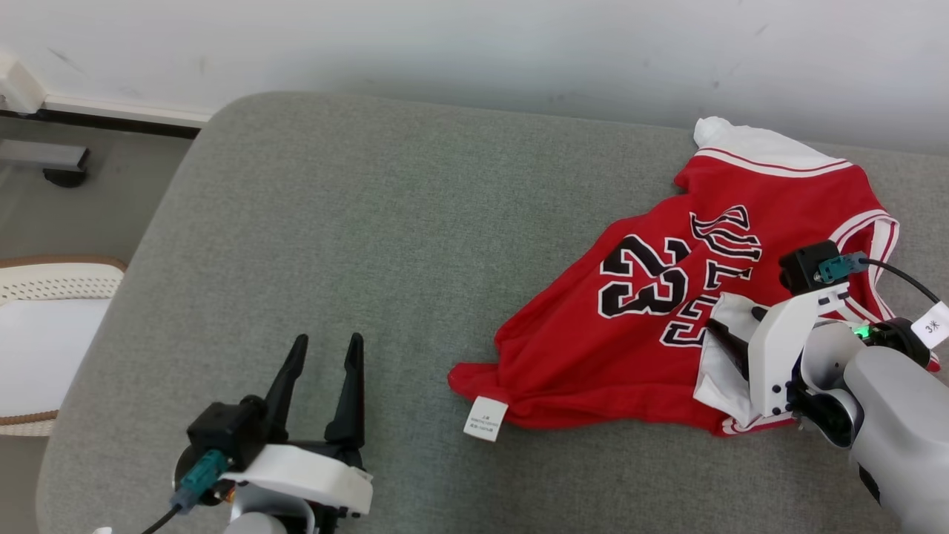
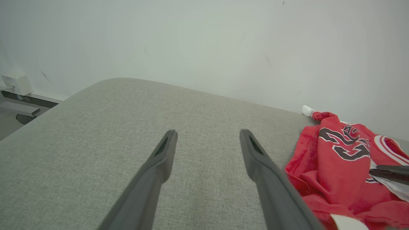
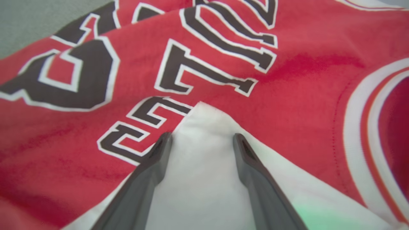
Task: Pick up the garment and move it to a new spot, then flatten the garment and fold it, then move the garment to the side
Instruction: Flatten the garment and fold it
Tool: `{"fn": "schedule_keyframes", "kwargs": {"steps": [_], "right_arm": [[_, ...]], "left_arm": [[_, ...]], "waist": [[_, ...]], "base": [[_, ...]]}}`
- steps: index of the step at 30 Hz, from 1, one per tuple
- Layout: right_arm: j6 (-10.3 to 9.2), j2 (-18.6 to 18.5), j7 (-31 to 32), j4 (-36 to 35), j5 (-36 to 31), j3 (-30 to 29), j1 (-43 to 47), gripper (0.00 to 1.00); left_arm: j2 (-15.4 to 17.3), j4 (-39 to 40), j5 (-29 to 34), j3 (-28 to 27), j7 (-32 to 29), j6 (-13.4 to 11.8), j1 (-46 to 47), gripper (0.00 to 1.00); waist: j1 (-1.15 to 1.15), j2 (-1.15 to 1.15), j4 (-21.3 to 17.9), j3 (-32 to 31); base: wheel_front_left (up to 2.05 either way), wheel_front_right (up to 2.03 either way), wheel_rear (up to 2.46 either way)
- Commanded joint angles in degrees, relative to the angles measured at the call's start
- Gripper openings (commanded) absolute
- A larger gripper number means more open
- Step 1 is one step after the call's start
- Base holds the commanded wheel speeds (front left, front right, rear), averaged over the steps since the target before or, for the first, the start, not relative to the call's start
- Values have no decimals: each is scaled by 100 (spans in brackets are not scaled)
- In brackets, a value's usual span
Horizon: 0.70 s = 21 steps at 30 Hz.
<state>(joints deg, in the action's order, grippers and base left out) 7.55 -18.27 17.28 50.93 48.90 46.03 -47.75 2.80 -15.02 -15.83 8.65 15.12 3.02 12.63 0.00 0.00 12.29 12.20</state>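
The garment [image 1: 667, 319] is a red jersey with a black "23", lettering and white trim. It lies crumpled on the right part of the grey cushion [image 1: 371, 245], with a white label [image 1: 485, 417] at its near hem. My right gripper [image 1: 734, 328] is low over the jersey's near right part, open, its fingers on either side of a white flap of cloth [image 3: 204, 159]; in the right wrist view the gripper [image 3: 202, 136] is not closed on it. My left gripper [image 1: 328, 341] is open over bare cushion, well left of the jersey. The left wrist view has that gripper [image 2: 208, 132] empty and the jersey [image 2: 338, 166] at the right.
A pale wall [image 1: 474, 44] runs right behind the cushion's far edge. Left of the cushion the floor drops away, with a white perforated object [image 1: 52, 297] standing there. A small box [image 2: 12, 83] is fixed low on the wall at far left.
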Motion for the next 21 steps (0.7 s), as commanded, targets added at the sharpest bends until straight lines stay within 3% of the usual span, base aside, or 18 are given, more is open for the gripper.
{"fn": "schedule_keyframes", "kwargs": {"steps": [1,2,3,4,13,21], "right_arm": [[-14,19,111,114,56,95,48,72],[-14,19,140,152,78,155,46,45],[-14,16,126,177,109,195,34,28],[-14,16,73,203,136,215,16,0],[-14,91,-783,347,275,293,-123,0],[-14,34,-1548,-134,365,358,220,0]], "left_arm": [[21,6,-54,-11,1,-1,49,100],[21,3,-56,-16,1,-8,56,100],[21,-4,-58,-17,1,-16,61,100],[21,-8,-60,-18,1,-23,67,100],[21,-52,28,-63,1,-31,-59,100],[22,-71,142,-190,1,-20,-292,100]], "waist": [[0,0,2,11],[0,0,1,16],[0,0,-2,17],[0,0,-6,17],[0,0,-134,-234],[0,0,-488,-626]], "base": [[0,0,0],[0,0,0],[0,0,0],[0,0,0],[0,0,0],[0,0,0]]}}
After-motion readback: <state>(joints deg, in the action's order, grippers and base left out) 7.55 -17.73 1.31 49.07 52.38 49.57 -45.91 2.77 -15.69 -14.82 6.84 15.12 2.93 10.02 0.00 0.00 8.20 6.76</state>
